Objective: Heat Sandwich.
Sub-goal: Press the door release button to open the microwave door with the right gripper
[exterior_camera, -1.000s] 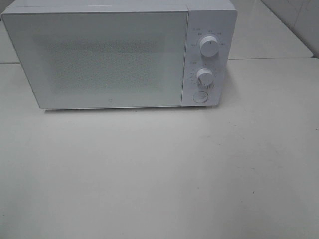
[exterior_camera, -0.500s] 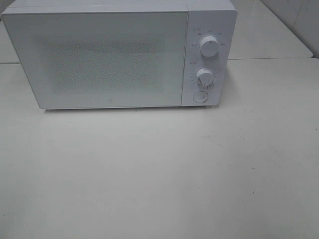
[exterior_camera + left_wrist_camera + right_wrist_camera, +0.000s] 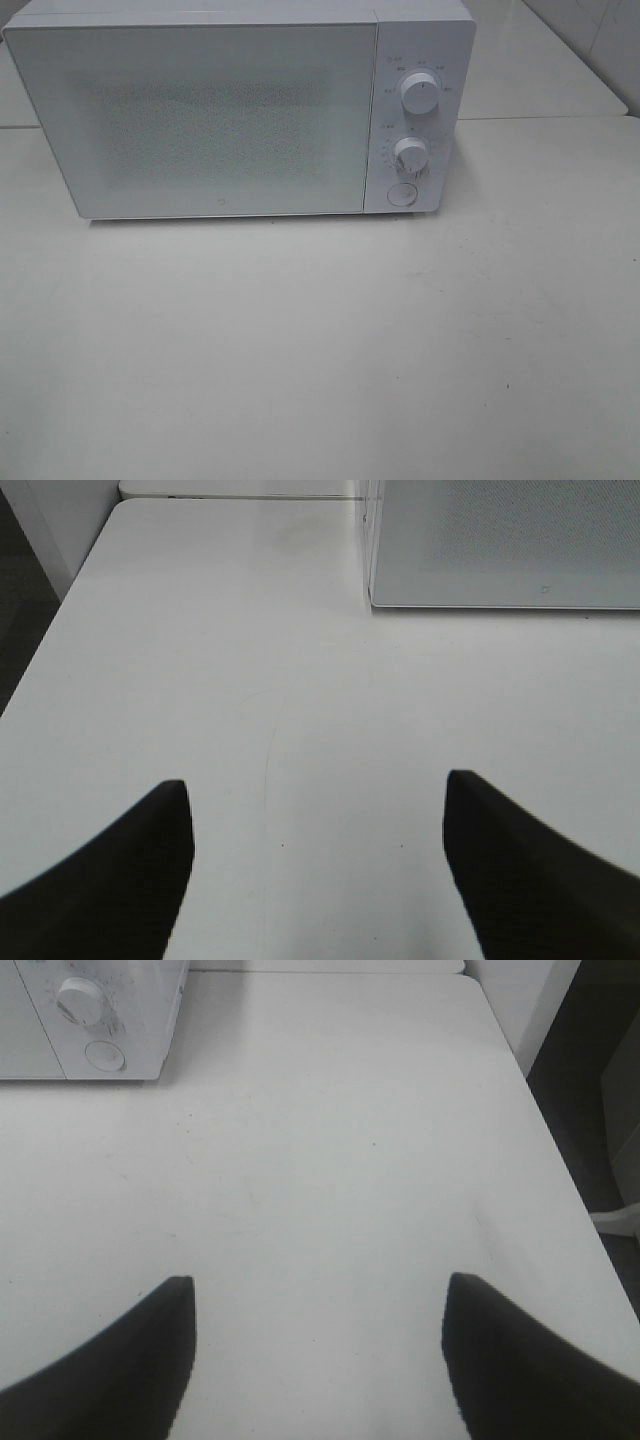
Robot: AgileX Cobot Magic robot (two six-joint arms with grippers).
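left gripper (image 3: 315,780): jaws apart, holding nothing | right gripper (image 3: 317,1280): jaws apart, holding nothing | table (image 3: 320,350): lower frame | microwave (image 3: 220,110): upper left, door closed | sandwich: not in view; likely soft, light, crushable, so grip gently at the crusts

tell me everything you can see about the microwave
The microwave is a white box, seemingly plastic, with a wide speckled door that is shut. Right of the door, a panel carries an upper knob, a lower knob and a round button; the markings are too fine to read. It stands upright at the back of the white table, with nothing else touching it.
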